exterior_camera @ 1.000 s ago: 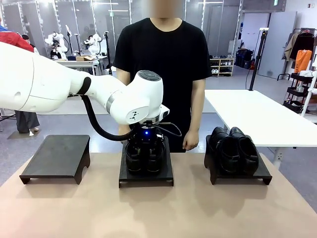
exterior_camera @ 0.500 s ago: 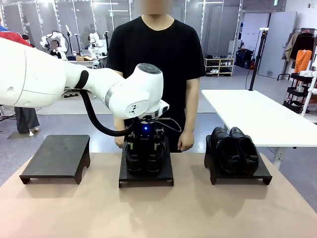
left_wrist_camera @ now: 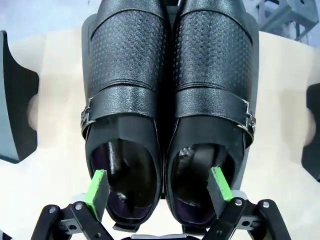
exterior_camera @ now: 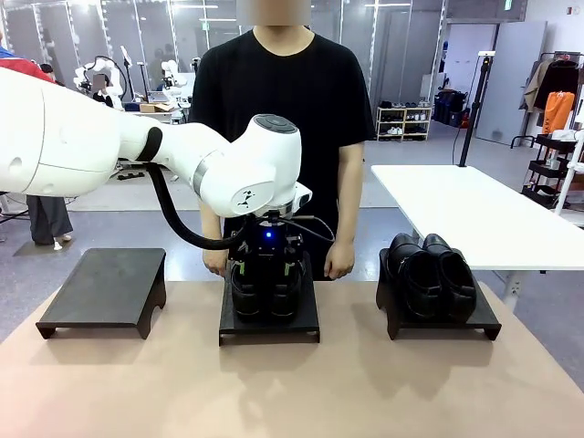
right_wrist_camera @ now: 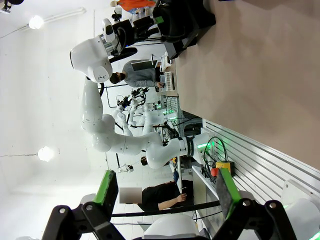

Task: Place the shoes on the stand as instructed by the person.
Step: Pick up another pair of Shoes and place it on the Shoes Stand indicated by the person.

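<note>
Left gripper [left_wrist_camera: 159,190]: jaws apart, one green pad dipping inside each strap shoe, clamping nothing.
Strap shoes [exterior_camera: 266,290]: side by side on the middle stand [exterior_camera: 270,327], under the gripper.
Plain shoes [exterior_camera: 431,274]: on the stand at 3 o'clock [exterior_camera: 444,322].
Stand at 9 o'clock [exterior_camera: 103,290]: bare.
Right gripper [right_wrist_camera: 165,192]: jaws apart, gripping nothing.
Person [exterior_camera: 283,100]: at 12 o'clock, hands by the middle stand.

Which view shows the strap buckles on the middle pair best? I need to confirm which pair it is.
The left wrist view: it looks straight down on the buckled shoes, both metal buckles clear at the strap ends. In the front view the same pair sits on the middle stand, mostly hidden behind the left gripper, buckles unreadable.
</note>
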Controlling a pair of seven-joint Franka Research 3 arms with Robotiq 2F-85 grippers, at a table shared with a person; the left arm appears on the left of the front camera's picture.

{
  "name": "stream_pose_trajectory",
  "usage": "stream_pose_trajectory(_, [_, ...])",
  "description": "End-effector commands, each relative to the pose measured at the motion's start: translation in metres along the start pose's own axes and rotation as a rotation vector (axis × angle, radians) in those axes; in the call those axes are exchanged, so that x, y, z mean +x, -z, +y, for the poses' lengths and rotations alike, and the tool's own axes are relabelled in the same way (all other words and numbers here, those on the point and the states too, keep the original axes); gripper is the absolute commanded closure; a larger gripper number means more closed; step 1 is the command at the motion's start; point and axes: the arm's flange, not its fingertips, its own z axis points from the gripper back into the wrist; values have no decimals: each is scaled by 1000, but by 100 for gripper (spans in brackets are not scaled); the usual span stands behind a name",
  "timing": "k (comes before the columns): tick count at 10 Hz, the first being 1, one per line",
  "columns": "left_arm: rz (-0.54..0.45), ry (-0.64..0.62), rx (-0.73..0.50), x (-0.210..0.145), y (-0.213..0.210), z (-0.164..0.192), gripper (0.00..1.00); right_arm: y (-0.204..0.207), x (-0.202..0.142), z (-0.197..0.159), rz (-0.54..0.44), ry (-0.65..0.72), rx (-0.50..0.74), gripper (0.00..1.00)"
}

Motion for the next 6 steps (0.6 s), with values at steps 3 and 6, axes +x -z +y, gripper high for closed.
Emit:
stream_pose_trajectory(3, [-5, -2, 1, 1, 1, 1, 0, -1, -2, 0, 6, -7, 4, 0])
stream_pose_trajectory(6, [-5, -2, 1, 1, 1, 1, 0, -1, -2, 0, 6, -7, 4, 0])
